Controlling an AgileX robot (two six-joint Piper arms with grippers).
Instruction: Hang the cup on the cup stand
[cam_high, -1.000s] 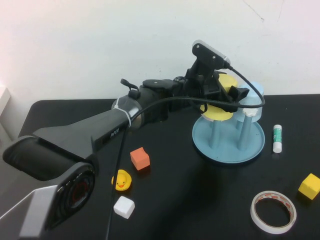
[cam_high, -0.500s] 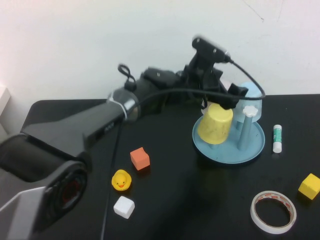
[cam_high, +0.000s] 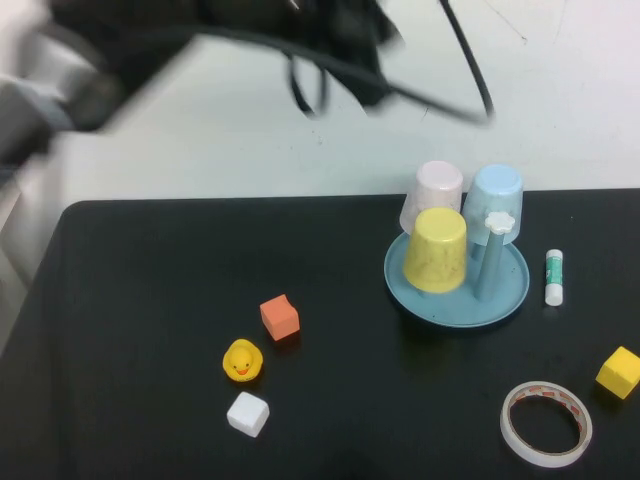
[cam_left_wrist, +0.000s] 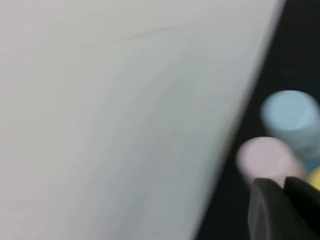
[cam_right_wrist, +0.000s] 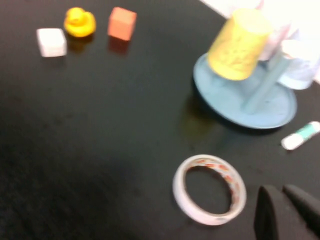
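The cup (cam_high: 436, 250) sat upside down on a peg of the stand (cam_high: 456, 300), near its front left side, tipped a little. The left gripper (cam_left_wrist: 285, 192) was empty with its fingers pressed together, high up by the wall and well apart from the cup. The right gripper (cam_right_wrist: 280, 200) was empty too, fingers together, well above the desk (cam_high: 150, 330) near the tape ring (cam_high: 546, 422). The job looked done. The cup leaned a bit, so I think a bump to the stand could make it slip off its peg. The pink cup (cam_high: 433, 193) and the blue cup (cam_high: 495, 190) sat just behind it on other pegs, close enough that a knock on one might shake the rest. One peg with a white flower cap (cam_high: 500, 222) stood bare, just beside the cup. A glue stick (cam_high: 555, 277) lay near the stand on the right. A yellow block (cam_high: 619, 372) sat further right. An orange block (cam_high: 280, 317), a toy duck (cam_high: 241, 361) and a white block (cam_high: 247, 413) lay well apart on the left. Nothing stood in the way of the arms
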